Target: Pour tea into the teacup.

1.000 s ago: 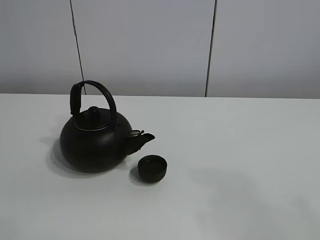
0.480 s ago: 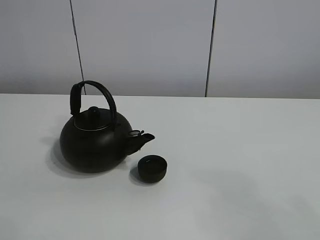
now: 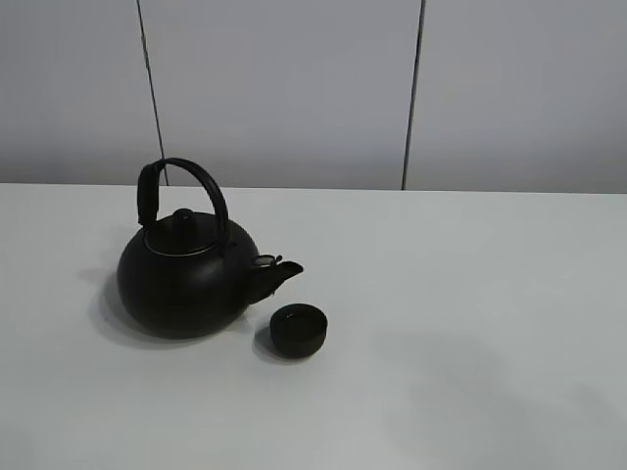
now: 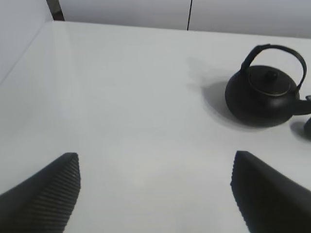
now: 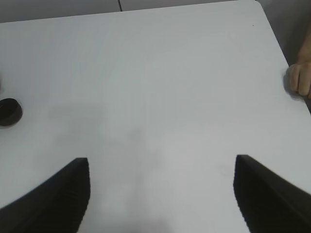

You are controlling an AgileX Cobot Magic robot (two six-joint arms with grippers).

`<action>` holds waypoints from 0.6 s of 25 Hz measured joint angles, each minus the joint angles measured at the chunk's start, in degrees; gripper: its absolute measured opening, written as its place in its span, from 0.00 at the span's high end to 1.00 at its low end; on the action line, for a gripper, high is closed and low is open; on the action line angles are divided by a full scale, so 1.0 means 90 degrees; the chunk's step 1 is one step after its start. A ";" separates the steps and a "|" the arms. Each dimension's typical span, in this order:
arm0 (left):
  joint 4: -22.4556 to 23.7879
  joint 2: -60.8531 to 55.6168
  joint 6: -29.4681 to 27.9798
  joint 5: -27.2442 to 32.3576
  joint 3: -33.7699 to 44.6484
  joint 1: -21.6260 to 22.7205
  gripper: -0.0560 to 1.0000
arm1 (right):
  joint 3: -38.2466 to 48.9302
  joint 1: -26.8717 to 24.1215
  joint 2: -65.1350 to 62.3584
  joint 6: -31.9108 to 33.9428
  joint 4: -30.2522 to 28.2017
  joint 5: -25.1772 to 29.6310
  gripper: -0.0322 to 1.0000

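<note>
The small black teacup (image 3: 298, 330) stands on the white table just in front of the spout of a big black kettle (image 3: 186, 274), whose handle stands upright. No tea is visible. Neither gripper shows in the exterior high view. In the left wrist view my left gripper (image 4: 155, 189) is open over bare table, with the kettle (image 4: 265, 94) well ahead of it. My right gripper (image 5: 163, 191) is open too and holds nothing, with the teacup (image 5: 9, 112) far off at the frame's edge.
The white table (image 3: 470, 294) runs to a grey panelled wall (image 3: 294, 88) at the back. A person's hand (image 5: 299, 80) rests at the table's edge in the right wrist view.
</note>
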 joint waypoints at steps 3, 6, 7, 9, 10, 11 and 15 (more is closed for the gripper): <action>-0.0081 -0.0007 -0.0022 0.0146 0.0243 -0.0005 0.37 | 0.0000 0.0000 0.0000 0.0000 0.0000 0.0000 0.43; -0.0238 -0.0019 -0.0022 0.0146 0.0520 -0.0090 0.38 | 0.0000 0.0000 0.0000 0.0000 0.0000 -0.0008 0.43; -0.0258 -0.0019 -0.0006 0.0146 0.0629 -0.0148 0.38 | 0.0000 0.0000 0.0000 0.0000 0.0000 -0.0008 0.43; -0.0264 -0.0019 0.0039 0.0141 0.0843 -0.0280 0.38 | 0.0000 0.0000 0.0000 0.0000 0.0000 -0.0003 0.43; -0.0264 -0.0019 0.0059 0.0141 0.0952 -0.0358 0.38 | 0.0000 0.0000 0.0000 0.0000 0.0000 -0.0003 0.43; -0.0264 -0.0019 0.0076 0.0131 0.1030 -0.0423 0.38 | 0.0000 0.0000 0.0000 0.0000 0.0000 -0.0003 0.43; -0.0264 -0.0027 0.0098 0.0059 0.1090 -0.0574 0.38 | 0.0000 0.0000 0.0000 0.0000 0.0000 -0.0003 0.43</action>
